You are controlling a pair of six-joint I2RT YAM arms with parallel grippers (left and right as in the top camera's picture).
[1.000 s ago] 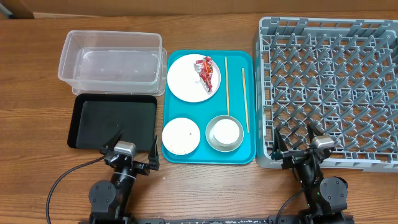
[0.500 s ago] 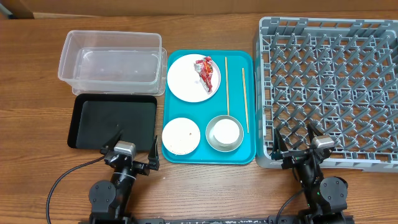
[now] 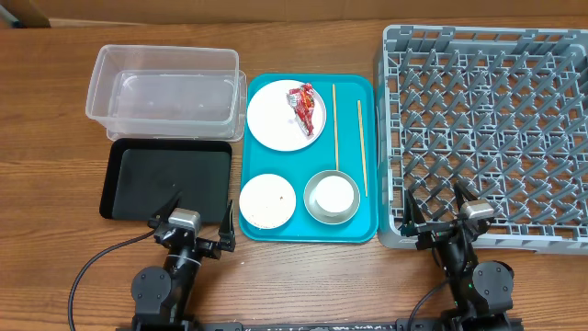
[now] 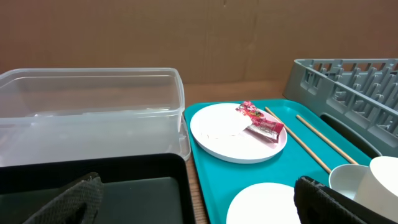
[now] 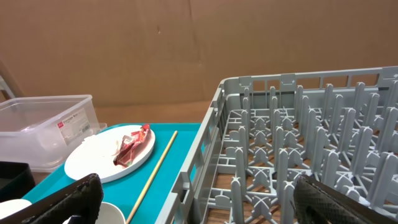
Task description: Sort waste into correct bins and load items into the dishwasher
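Nothing has moved: left gripper (image 3: 197,211) and right gripper (image 3: 435,208) idle at frame bottom, both spread wide, empty. Snack wrapper (image 3: 303,105) sits on large plate (image 3: 269,116), upper centre; dish rack (image 3: 487,119) at right bare. Sorting not begun.

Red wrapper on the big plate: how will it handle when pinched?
The wrapper looks crumpled and thin, so probably floppy and very light. Its glossy film may slip. It lies loose on the smooth plate, so a push likely slides it.
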